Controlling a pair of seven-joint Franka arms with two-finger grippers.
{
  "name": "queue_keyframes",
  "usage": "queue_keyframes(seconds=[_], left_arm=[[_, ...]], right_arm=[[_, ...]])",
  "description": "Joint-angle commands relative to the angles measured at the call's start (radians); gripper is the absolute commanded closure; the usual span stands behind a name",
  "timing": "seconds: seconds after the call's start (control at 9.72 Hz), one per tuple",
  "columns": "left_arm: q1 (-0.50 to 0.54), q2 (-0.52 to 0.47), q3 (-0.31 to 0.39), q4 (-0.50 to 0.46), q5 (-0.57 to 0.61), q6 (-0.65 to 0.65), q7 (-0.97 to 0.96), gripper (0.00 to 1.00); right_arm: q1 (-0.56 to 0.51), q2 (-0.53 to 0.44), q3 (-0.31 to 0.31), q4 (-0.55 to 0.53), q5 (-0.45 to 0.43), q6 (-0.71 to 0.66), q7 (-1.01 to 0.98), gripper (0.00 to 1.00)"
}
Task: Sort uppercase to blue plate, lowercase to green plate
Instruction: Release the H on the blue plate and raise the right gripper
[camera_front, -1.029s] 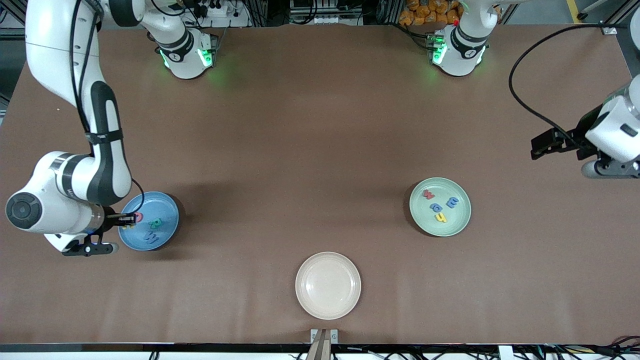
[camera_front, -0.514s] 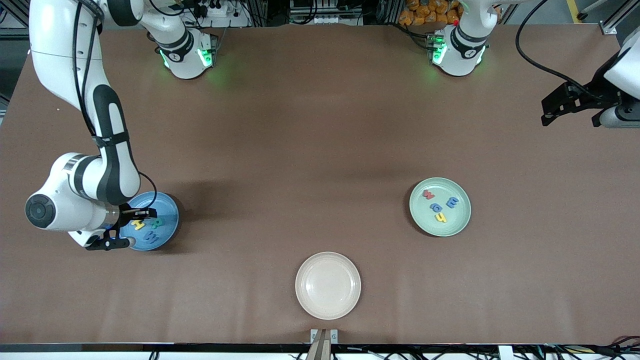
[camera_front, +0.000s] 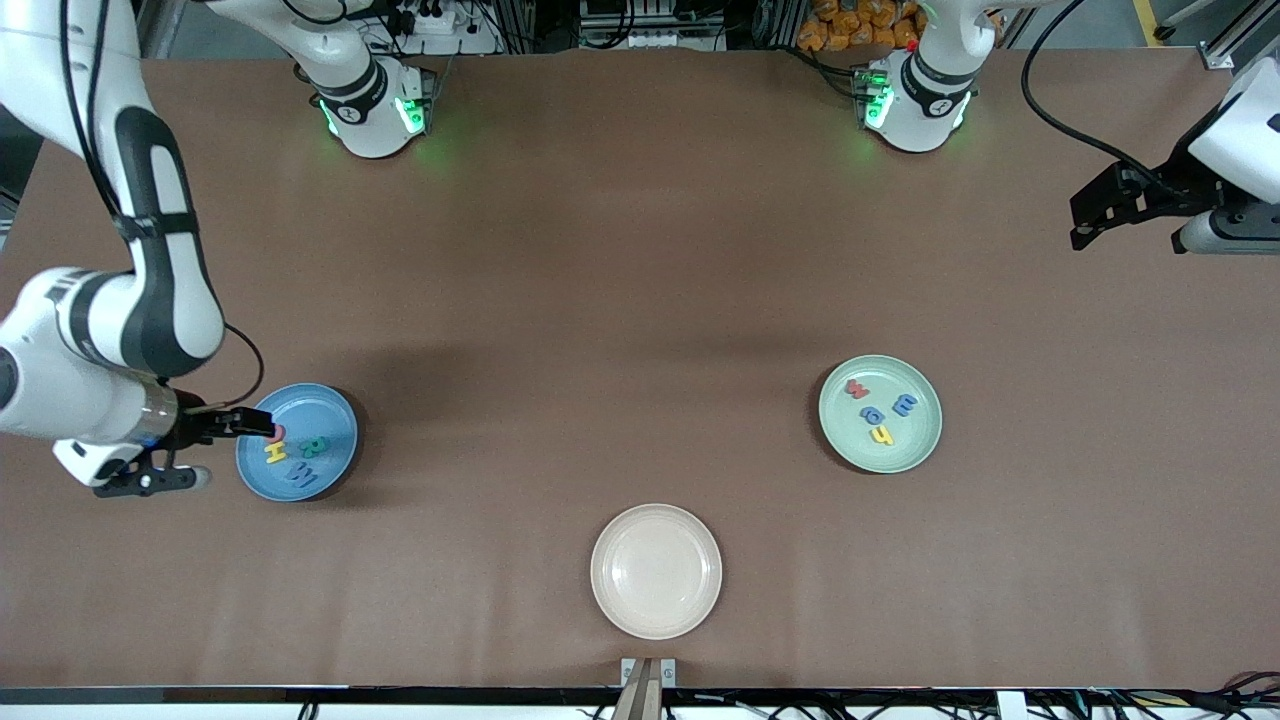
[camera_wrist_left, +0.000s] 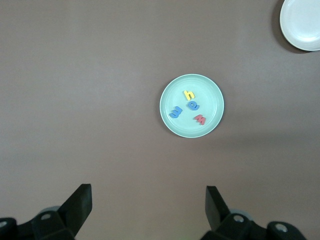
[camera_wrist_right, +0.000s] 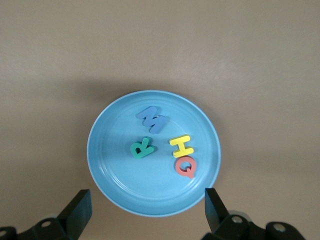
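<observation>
From the front, the blue plate (camera_front: 297, 442) sits toward the right arm's end of the worktop (camera_front: 620, 300) and carries four capitals: a red Q (camera_front: 278, 433), partly hidden under the right hand (camera_front: 262, 424), a yellow H (camera_front: 275, 453), a green R (camera_front: 312, 447) and a dark blue W (camera_front: 301, 474). The right hand hovers over the plate's rim. The green plate (camera_front: 880, 414) lies toward the left arm's end and carries a red w (camera_front: 857, 387), a blue a (camera_front: 871, 414), a blue m (camera_front: 904, 404) and a yellow piece (camera_front: 881, 434) that looks like an h, though it could be a y. The empty cream plate (camera_front: 656, 571) lies nearest the camera, between the two. The left hand (camera_front: 1085, 228) waits, raised over bare worktop well apart from the green plate.

In the left wrist view, that hand's fingers (camera_wrist_left: 80, 202) stand wide apart with nothing between them, and the green plate's four lowercase letters lie flat inside it.

In the right wrist view, the fingers (camera_wrist_right: 79, 207) are likewise spread wide and empty, and all four capitals lie flat inside the blue plate, the H touching the Q.

No letter lies loose on the worktop, so the sorting appears complete. The step in hand is most likely the right arm's retreat after its last drop. The next move calls only for lifting clear without brushing the plate.
</observation>
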Motion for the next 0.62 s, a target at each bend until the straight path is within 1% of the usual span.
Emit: queue_keyframes(seconds=[0.0,0.1,0.31,0.51], left_arm=[[0.011,-0.024,-0.006,-0.019,-0.021,-0.003,0.012,0.00],[0.011,-0.023,-0.006,-0.021,-0.021,-0.003,0.012,0.00],[0.010,-0.023,-0.006,-0.019,-0.024,-0.003,0.012,0.00],[0.010,-0.021,-0.006,-0.019,-0.024,-0.003,0.012,0.00]], right_arm=[[-0.099,-0.205,0.143,-0.191,-0.130,0.097,0.098,0.00],[-0.107,-0.251,0.165,-0.193,-0.145,0.085,0.134,0.00],[-0.112,-0.332,0.180,-0.176,-0.141,0.025,0.143,0.00],[-0.124,-0.374,0.189,-0.095,-0.135,-0.108,0.142,0.00]])
